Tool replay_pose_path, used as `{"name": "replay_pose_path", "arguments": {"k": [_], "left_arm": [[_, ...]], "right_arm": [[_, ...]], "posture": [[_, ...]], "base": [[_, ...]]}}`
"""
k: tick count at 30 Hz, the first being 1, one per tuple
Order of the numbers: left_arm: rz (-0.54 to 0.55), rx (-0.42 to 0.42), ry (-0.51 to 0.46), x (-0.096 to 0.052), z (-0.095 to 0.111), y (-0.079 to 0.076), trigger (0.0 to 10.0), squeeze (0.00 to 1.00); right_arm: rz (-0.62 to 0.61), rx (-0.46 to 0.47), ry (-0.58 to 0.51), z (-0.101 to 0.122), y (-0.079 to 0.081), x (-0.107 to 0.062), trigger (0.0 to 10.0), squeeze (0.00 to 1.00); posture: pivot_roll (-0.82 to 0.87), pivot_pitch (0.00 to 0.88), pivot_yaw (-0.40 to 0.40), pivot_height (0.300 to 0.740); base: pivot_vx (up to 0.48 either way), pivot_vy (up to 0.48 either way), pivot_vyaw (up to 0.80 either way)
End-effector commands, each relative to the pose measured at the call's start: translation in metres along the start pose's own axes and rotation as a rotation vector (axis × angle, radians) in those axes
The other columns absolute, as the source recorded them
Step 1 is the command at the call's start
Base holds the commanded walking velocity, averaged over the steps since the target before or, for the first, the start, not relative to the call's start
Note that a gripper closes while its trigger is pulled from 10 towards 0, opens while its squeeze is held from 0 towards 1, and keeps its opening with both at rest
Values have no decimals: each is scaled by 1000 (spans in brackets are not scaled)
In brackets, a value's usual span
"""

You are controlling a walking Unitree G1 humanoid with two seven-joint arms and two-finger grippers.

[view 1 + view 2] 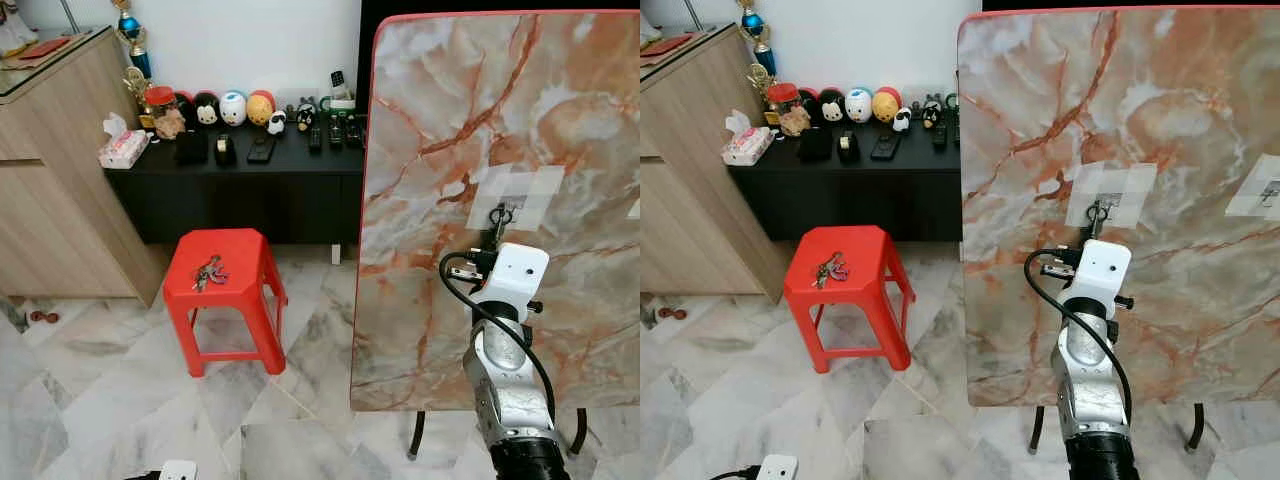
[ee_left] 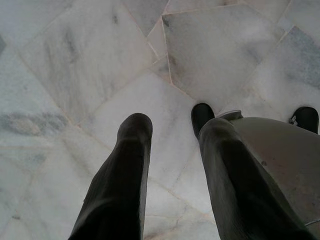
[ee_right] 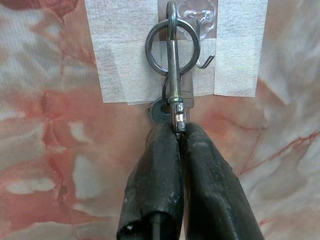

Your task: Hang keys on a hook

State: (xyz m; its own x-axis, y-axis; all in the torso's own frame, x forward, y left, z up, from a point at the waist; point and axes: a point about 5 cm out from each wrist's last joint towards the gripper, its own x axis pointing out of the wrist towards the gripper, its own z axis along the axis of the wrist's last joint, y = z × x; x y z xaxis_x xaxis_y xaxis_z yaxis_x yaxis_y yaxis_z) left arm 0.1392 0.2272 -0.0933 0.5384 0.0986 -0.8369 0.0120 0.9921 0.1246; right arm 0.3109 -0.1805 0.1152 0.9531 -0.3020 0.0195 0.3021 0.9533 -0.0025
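Head views: the right gripper is up against the upended marble desk, holding the keys at the taped hook so the ring can catch. More keys lie on the red stool, left, before a far black cabinet.

Left wrist: left gripper hangs over marble floor, fingers apart.

Right wrist: fingers clamped on the clasp, ring at the clear hook; whether it's seated, I can't tell.
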Motion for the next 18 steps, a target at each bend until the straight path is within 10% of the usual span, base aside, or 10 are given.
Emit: {"name": "replay_pose_path", "arguments": {"k": [1, 18], "left_arm": [[3, -2, 14, 0, -1, 0, 10000, 0], [5, 1, 16, 0, -2, 0, 10000, 0]], "right_arm": [[-1, -5, -14, 4, 0, 4, 10000, 0], [-40, -17, 2, 1, -8, 6, 10000, 0]], "posture": [[-126, 0, 8, 740], [-126, 0, 10, 740]], "base": [[0, 0, 0], [0, 0, 0]]}}
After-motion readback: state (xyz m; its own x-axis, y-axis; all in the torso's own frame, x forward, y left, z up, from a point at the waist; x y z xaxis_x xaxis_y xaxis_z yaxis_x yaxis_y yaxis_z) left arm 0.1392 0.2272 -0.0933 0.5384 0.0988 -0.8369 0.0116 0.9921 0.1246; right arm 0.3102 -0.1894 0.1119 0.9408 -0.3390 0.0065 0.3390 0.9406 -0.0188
